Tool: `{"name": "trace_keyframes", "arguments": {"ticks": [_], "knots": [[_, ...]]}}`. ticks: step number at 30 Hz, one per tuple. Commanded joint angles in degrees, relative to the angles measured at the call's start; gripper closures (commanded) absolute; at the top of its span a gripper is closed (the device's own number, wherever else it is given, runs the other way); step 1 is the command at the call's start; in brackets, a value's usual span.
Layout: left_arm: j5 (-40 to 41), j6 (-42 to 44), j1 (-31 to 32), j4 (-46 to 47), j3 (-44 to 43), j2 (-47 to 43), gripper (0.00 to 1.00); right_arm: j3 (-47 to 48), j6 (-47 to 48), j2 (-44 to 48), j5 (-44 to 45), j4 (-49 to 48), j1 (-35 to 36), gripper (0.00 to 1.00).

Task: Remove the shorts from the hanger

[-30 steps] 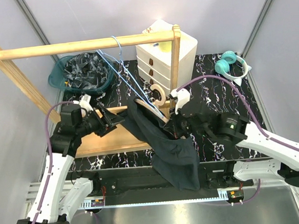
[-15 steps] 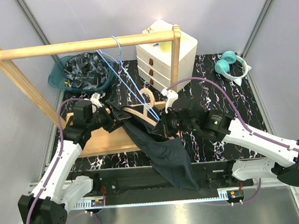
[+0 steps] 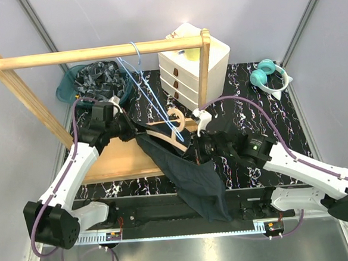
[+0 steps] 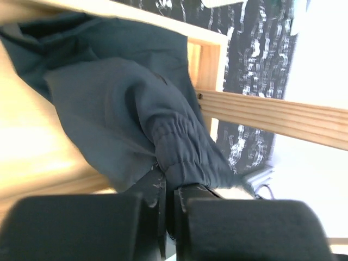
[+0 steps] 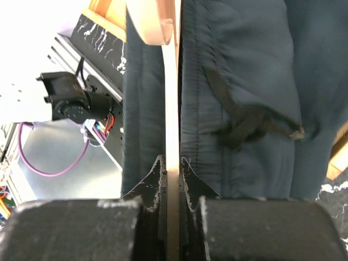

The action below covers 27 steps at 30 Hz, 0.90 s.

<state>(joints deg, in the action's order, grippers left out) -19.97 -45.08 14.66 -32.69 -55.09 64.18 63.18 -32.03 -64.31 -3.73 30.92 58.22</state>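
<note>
Dark navy shorts [image 3: 192,177] hang from a wooden hanger [image 3: 165,135] and trail over the table's front edge. At their upper left end my left gripper [image 3: 135,133] is shut on them. In the left wrist view the jaws [image 4: 169,182] pinch the gathered elastic waistband of the shorts [image 4: 119,103]. My right gripper [image 3: 195,150] holds the hanger's lower right end. In the right wrist view it [image 5: 172,163] is shut on the thin wooden hanger [image 5: 172,103], with the shorts [image 5: 244,65] and their drawstring on either side.
A wooden clothes rack [image 3: 97,53] spans the back, with blue wire hangers [image 3: 142,85] on its bar and its base board [image 3: 122,163] on the marbled table. Behind stand a teal basket of dark clothes [image 3: 96,85], a white drawer unit [image 3: 187,67] and teal headphones [image 3: 269,76].
My left gripper has moved in to the shorts' upper left end and closed on the waistband. The right arm has carried the hanger and shorts slightly left.
</note>
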Motion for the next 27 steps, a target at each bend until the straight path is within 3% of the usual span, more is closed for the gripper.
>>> {"name": "trace_keyframes", "arguments": {"ticks": [1, 8, 12, 21, 27], "knots": [[9.7, 5.8, -0.4, -1.9, -6.2, 3.8, 1.0, -4.5, -1.0, 7.5, -3.2, -1.2, -0.2, 1.0], [15.0, 9.3, -1.9, -5.1, -9.9, 11.3, 1.0, -11.9, -2.3, 20.0, -1.7, -0.4, -0.2, 1.0], [13.8, 10.5, -2.7, -5.2, -10.4, 16.0, 1.0, -14.2, -4.0, 26.3, 0.4, 0.0, -0.1, 1.0], [13.6, 13.3, -2.9, -4.6, -10.7, 20.2, 1.0, -14.9, -3.5, 32.2, 2.2, 0.3, -0.3, 1.0], [5.7, 11.2, -1.5, -3.2, -10.2, 19.8, 1.0, -11.2, -0.9, 29.2, 7.9, 3.2, -0.1, 1.0]]}}
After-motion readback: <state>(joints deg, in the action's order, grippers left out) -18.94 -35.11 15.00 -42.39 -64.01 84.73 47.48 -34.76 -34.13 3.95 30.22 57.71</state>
